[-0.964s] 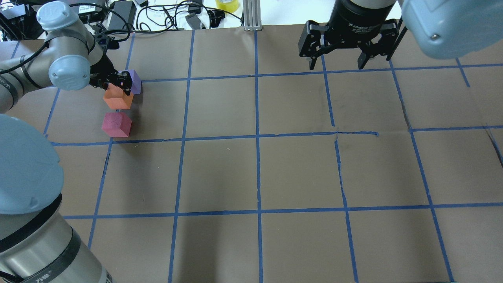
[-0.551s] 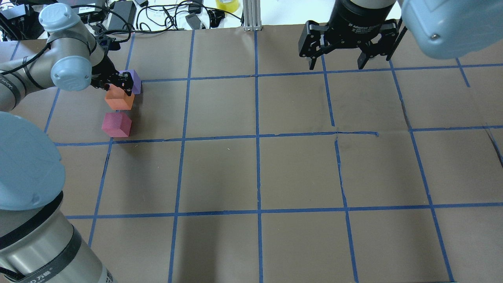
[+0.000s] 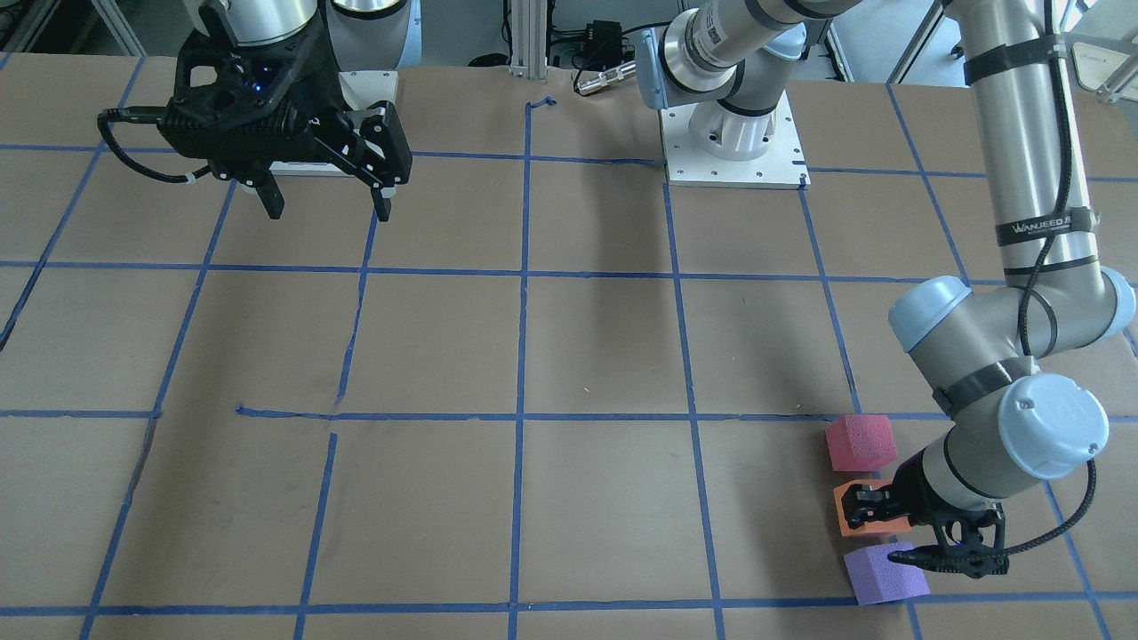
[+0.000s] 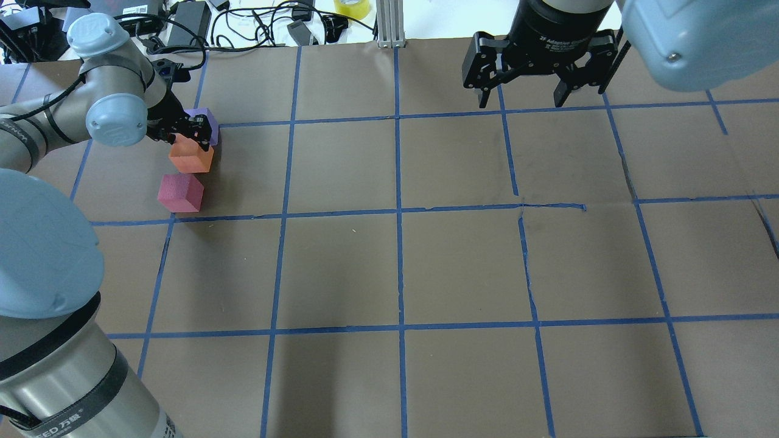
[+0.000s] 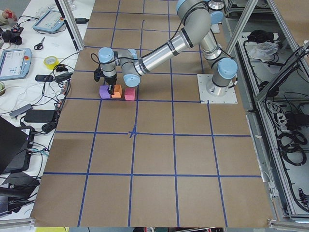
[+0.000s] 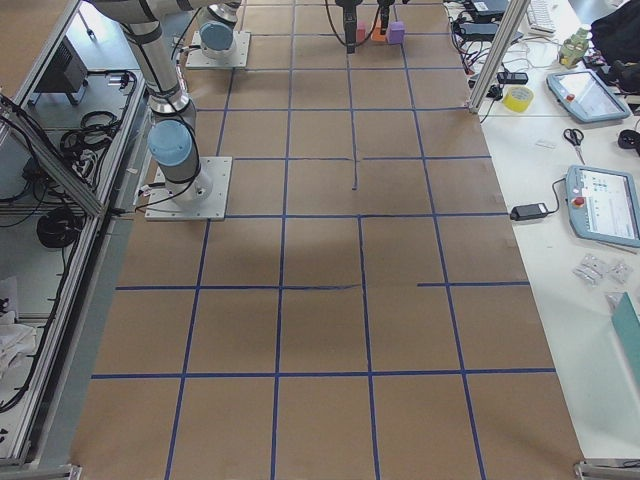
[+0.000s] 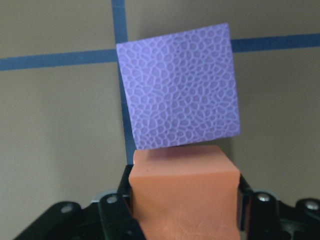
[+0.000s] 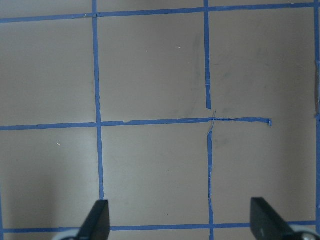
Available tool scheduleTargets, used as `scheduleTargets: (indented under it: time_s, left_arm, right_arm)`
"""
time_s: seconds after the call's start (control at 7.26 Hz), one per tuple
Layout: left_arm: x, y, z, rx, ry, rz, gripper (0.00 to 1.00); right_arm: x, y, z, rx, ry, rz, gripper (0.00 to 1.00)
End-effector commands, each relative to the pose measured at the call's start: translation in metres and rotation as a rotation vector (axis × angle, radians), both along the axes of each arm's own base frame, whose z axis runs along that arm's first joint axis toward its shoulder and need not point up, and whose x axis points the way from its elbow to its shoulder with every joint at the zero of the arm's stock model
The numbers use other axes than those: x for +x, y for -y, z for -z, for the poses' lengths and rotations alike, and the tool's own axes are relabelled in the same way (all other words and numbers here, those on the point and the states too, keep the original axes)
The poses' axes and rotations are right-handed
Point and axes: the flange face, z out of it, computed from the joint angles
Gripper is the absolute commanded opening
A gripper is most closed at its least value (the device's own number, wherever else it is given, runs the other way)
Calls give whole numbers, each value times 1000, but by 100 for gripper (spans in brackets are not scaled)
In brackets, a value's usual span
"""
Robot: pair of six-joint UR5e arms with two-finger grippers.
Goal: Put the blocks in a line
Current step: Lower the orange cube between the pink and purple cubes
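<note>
Shows the left arm stretched low over the counter (image 4: 395, 267), wrist bent down, left tool (image 4: 190, 132) clamped on the orange block (image 4: 193, 159). Places the purple block (image 7: 177, 90) just beyond the orange block and the pinkish-red block (image 4: 180, 192) near its robot side. Confirms the grip clearly in the left wrist view alone. Shows the right tool (image 4: 528, 91) spread wide, empty, well apart from the orange block.

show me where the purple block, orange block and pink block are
purple block (image 7: 177, 87): left wrist view, middle of its textured face
orange block (image 4: 190, 162): overhead view, its lower half
pink block (image 3: 859, 441): front-facing view, middle of its top face
</note>
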Motion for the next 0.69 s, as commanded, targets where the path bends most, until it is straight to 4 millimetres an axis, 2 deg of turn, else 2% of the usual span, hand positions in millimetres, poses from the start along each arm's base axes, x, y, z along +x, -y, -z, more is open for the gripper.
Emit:
scheduleTargets:
  time_s: [0.0, 0.55]
  left_arm:
    - [7, 0, 3, -6, 3, -2, 27]
    - [8, 0, 8, 0, 3, -1, 29]
  right_arm:
    - [0, 0, 0, 0, 0, 0, 100]
    - [0, 0, 0, 0, 0, 0, 100]
